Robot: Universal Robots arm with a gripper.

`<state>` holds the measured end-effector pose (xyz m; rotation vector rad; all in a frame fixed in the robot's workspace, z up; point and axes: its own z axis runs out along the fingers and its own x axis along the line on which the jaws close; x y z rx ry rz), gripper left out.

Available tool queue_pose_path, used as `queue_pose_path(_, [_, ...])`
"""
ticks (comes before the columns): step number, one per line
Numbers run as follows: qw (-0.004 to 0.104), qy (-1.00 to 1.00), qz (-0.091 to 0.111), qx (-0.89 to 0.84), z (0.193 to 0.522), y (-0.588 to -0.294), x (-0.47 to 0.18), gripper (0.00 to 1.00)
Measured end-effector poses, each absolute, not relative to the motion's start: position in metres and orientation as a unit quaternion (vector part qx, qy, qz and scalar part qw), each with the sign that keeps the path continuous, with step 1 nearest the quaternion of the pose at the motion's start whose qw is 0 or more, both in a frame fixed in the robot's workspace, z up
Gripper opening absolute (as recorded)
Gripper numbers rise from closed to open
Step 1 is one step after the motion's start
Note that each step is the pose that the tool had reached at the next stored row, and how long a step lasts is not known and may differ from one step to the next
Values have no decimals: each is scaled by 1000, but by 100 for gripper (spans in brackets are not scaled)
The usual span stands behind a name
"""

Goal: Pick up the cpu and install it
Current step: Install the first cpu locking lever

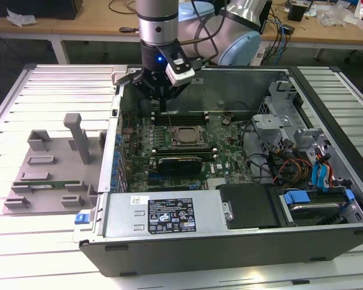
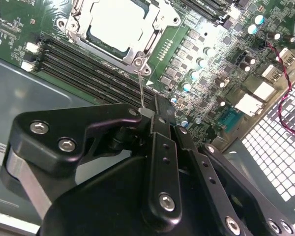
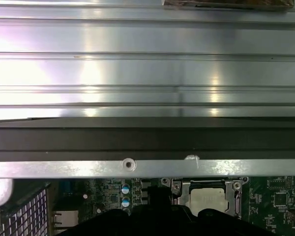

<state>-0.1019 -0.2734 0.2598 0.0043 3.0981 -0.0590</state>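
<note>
exterior view, arm: the gripper [image 1: 162, 96] hangs over the back part of the open computer case [image 1: 230, 241], upper middle of the frame, pointing straight down at the motherboard [image 1: 230, 157]. My guess is it's upright like that because the case walls only leave room to reach in from above.
exterior view, cpu: the cpu [image 1: 184, 136] lies flat inside the socket frame [image 1: 169, 140], centre of the frame. It looks already dropped in, not carried.
exterior view, cpu vs jaws: it's just below the fingertips in the picture and a bit toward the exterior view's right, not between them.
exterior view, side stuff: a grey holder tray [image 1: 48, 169] sits outside the case on the exterior view's left, with a green memory stick [image 1: 45, 183] lying in it, well apart from the arm.
second wrist view, jaws: closed together, and a thin metal lever [image 2: 141, 86] runs from the socket frame's corner right into the pinch. So I'd say they're clamped on that lever, not on the chip.
second wrist view, why: probably that lever is what locks the socket down, which would explain holding it with the chip seated.
second wrist view, cpu: pale square top, flat in the frame, beyond the fingertips, with the memory slots [image 2: 88, 69] between it and the gripper body.
first wrist view, cpu: seated in the socket beside the dark gripper body, apart from it, inside the case's metal rim [image 3: 130, 167].
</note>
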Motion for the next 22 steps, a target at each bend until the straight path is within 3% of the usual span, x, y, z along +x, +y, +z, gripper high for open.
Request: queue_pose_path(22, [21, 1000, -19, 1, 258, -273, -90, 11])
